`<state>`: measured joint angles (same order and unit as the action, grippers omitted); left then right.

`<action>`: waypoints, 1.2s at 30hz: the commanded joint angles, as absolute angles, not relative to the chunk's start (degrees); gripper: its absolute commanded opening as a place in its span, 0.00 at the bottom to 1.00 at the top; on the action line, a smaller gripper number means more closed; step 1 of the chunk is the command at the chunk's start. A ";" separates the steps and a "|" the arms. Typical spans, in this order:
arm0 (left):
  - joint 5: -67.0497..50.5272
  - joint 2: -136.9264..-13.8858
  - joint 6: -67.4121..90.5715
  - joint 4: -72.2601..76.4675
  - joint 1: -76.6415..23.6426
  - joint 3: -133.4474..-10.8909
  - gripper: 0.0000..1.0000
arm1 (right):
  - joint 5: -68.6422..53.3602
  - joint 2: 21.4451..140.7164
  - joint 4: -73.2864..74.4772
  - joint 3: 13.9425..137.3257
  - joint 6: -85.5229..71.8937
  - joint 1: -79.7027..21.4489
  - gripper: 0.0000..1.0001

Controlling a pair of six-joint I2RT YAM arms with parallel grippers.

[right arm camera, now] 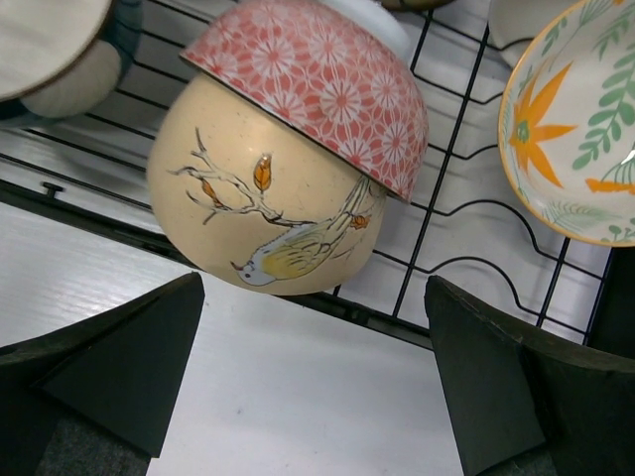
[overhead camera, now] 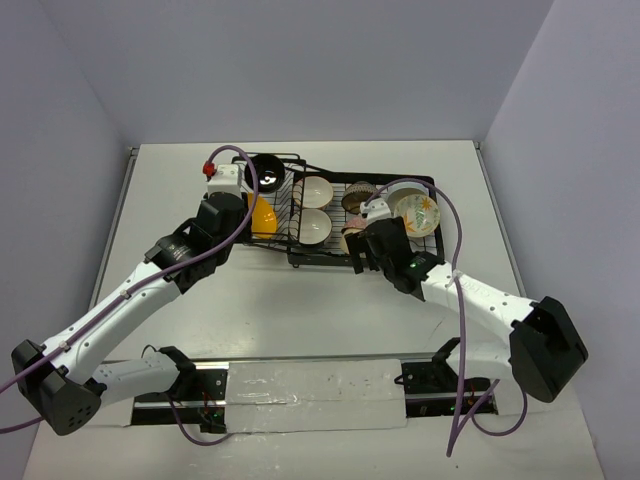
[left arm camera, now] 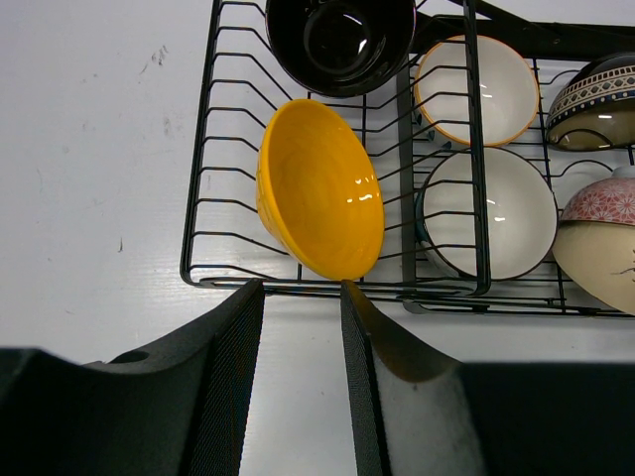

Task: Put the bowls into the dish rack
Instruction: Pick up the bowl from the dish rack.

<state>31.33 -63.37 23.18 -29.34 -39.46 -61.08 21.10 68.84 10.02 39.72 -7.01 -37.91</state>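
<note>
The black wire dish rack (overhead camera: 322,262) holds several bowls. An orange-yellow bowl (left arm camera: 322,188) leans on edge in the slotted tray section, with a black bowl (left arm camera: 340,40) behind it. Two white bowls (left arm camera: 486,213) stand in the basket section. My left gripper (left arm camera: 303,288) hovers just in front of the rack's near rim, short of the orange bowl, open by a narrow gap with only table between its fingers. My right gripper (right arm camera: 314,297) is wide open and empty in front of a cream bird-painted bowl (right arm camera: 258,208), which is nested under a pink-patterned bowl (right arm camera: 317,79).
A bowl with orange and green leaves (right arm camera: 575,129) lies in the rack's right end. A dark patterned bowl (left arm camera: 595,89) sits at the rack's back. White table (overhead camera: 300,310) stretches between the rack and the arm bases; walls close in on three sides.
</note>
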 commanded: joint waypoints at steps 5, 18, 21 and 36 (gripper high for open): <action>30.67 -63.19 22.76 -27.42 -39.64 -61.61 0.42 | 24.25 71.45 10.81 40.87 -8.09 -38.41 1.00; 30.76 -62.93 22.68 -27.42 -39.73 -61.52 0.42 | 30.23 73.30 10.55 42.71 -8.00 -38.32 1.00; 30.67 -63.02 22.68 -27.33 -39.73 -61.61 0.43 | 29.89 72.34 10.02 42.71 -7.74 -38.06 1.00; 30.85 -63.02 22.76 -27.33 -39.73 -61.61 0.42 | 27.51 69.70 9.67 44.03 -7.12 -34.28 1.00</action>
